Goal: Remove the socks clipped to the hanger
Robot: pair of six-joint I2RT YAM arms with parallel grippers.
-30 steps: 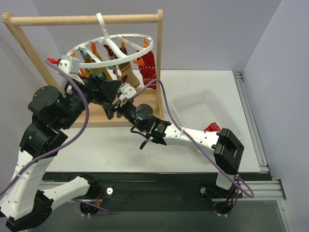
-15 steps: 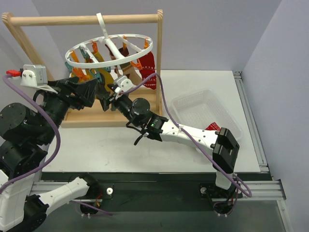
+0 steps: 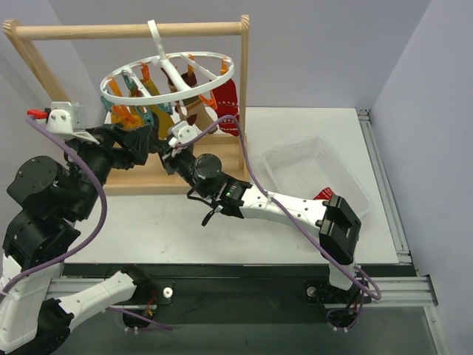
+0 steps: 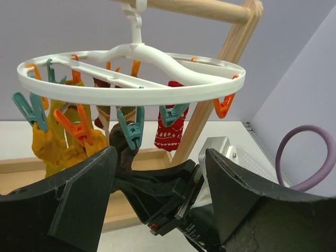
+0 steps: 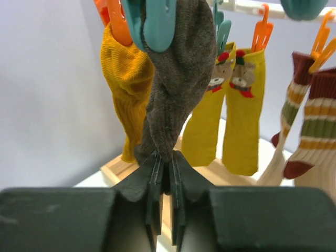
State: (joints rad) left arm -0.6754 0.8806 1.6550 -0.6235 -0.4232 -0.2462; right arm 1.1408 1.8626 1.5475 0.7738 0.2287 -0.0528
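Observation:
The white ring hanger (image 3: 170,78) hangs by its hook from the wooden rack (image 3: 133,29), with socks clipped under it. My right gripper (image 5: 167,163) is shut on the bottom of a brown sock (image 5: 176,89), which hangs from a teal clip (image 5: 157,23). Around it hang a mustard sock (image 5: 126,79), a yellow pair with bears (image 5: 241,115) and striped socks (image 5: 315,131). A red patterned sock (image 4: 169,131) hangs at the far side. My left gripper (image 4: 160,173) is open just left of the right gripper (image 3: 164,151), below the ring (image 4: 131,94), holding nothing.
A clear mesh basket (image 3: 310,159) lies to the right of the rack, with a red sock (image 3: 325,194) at its near corner. The rack's right post (image 3: 244,81) and wooden base (image 3: 148,177) stand close behind both grippers. The right arm's purple cable (image 3: 255,159) loops over the table.
My right gripper moved left under the ring and shut on the brown sock. My left arm swung back to the left, its gripper staying open.

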